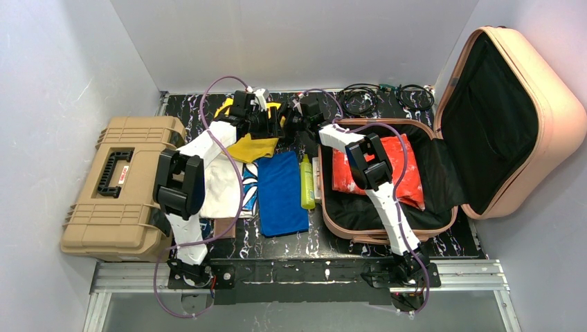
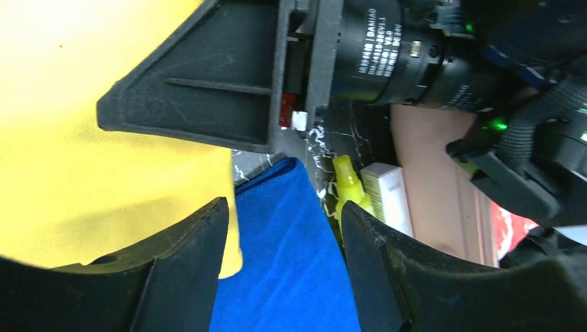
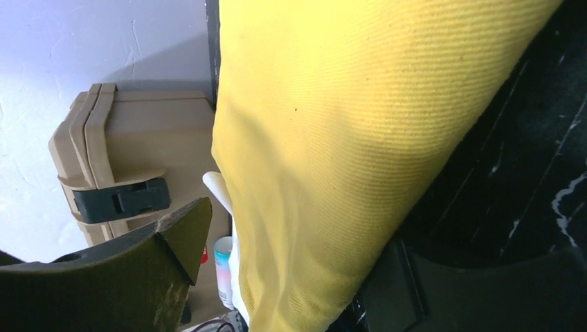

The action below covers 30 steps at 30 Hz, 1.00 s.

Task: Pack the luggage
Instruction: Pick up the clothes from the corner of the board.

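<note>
Yellow cloth (image 3: 332, 159) fills most of the gap between the wide-spread jaws of the right gripper (image 3: 297, 238). A gap shows on one side, so I judge it not yet pinched. The left gripper (image 2: 284, 207), close by, stands open too. The cloth lies outside one of its fingers and a blue towel (image 2: 291, 270) lies beneath it. The luggage (image 1: 554, 111) lies open to the right of the right gripper and back toward that arm's base, with a red packet (image 1: 377, 169) inside. To do this well, close the right jaws on a thick fold and hold the left hand clear. Lift above the shell's rim, then lay the cloth flat beside the packet.
</note>
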Each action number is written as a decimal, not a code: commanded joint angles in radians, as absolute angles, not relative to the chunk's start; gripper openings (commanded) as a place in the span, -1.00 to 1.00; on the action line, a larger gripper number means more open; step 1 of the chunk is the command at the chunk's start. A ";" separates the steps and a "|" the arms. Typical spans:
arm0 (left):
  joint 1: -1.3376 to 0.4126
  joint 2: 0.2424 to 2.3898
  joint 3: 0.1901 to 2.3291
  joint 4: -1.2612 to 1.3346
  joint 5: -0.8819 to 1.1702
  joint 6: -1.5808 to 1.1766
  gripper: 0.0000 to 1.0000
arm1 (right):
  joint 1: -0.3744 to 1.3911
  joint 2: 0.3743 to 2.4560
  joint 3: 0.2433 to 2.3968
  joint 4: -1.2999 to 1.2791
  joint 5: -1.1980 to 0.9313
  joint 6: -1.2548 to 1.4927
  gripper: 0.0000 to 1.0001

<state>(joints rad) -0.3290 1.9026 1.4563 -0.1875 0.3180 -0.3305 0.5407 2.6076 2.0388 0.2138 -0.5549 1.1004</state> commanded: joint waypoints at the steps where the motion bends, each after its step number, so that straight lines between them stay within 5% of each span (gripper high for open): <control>1: -0.328 1.812 1.464 -0.196 0.377 -0.348 0.19 | 0.552 2.648 2.048 0.299 -0.590 1.137 0.59; 17: -0.073 1.658 1.357 -0.229 0.411 -0.227 0.43 | 0.555 2.695 2.004 0.433 -0.570 1.243 0.41; 26: 0.051 1.538 1.251 -0.177 0.421 -0.216 0.48 | 0.568 2.723 2.011 0.429 -0.564 1.244 -0.10; 30: 0.088 1.486 1.223 -0.186 0.408 -0.203 0.49 | 0.577 2.734 2.006 0.379 -0.552 1.218 0.07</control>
<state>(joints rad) 0.0490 1.5757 1.2469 -0.1864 0.3996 -0.2302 0.5472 2.6244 2.0327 0.3523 -0.5491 1.2285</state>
